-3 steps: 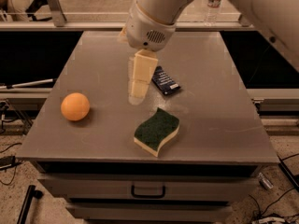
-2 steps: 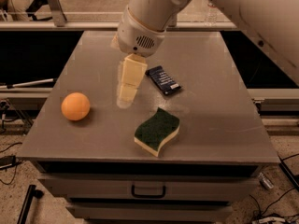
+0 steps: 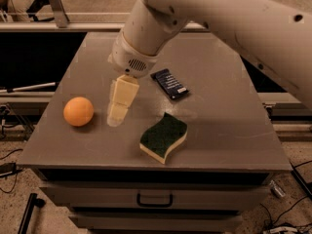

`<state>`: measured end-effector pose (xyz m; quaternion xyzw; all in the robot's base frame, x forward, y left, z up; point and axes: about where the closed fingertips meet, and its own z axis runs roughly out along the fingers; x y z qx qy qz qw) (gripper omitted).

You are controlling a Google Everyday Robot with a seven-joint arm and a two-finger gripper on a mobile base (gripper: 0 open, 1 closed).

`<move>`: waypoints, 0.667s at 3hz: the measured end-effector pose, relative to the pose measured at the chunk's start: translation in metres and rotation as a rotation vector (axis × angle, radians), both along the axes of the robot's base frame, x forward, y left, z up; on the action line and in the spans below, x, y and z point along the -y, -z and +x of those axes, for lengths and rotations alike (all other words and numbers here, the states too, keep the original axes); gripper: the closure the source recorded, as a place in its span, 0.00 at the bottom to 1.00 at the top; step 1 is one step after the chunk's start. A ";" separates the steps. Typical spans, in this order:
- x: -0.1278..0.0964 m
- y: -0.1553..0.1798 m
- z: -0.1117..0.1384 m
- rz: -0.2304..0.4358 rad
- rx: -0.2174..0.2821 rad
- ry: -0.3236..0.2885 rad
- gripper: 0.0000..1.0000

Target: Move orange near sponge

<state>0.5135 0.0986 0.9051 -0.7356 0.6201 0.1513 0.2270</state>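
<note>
My gripper (image 3: 116,116) hangs centre-left, just right of the orange (image 3: 78,111), which sits at the table's (image 3: 229,106) left side. How wide it's set, I can't tell. The sponge (image 3: 164,137) lies lower centre. I need to centre over the orange and get low around its middle before closing.

Dim, warm indoor light, coming from above. Arm (image 3: 234,18) is brightest thing, pale against dark surround. Gripper (image 3: 116,117) between orange (image 3: 78,111) and sponge (image 3: 164,136), nearer orange, evenly lit. Orange bright on top, small dark shadow at its base. Table (image 3: 224,106) shows faint sheen above sponge. Space under and behind table near black.
</note>
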 end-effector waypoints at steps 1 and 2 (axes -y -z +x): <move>-0.014 0.022 0.008 0.035 0.000 0.032 0.00; -0.034 0.036 0.013 0.070 -0.026 0.064 0.00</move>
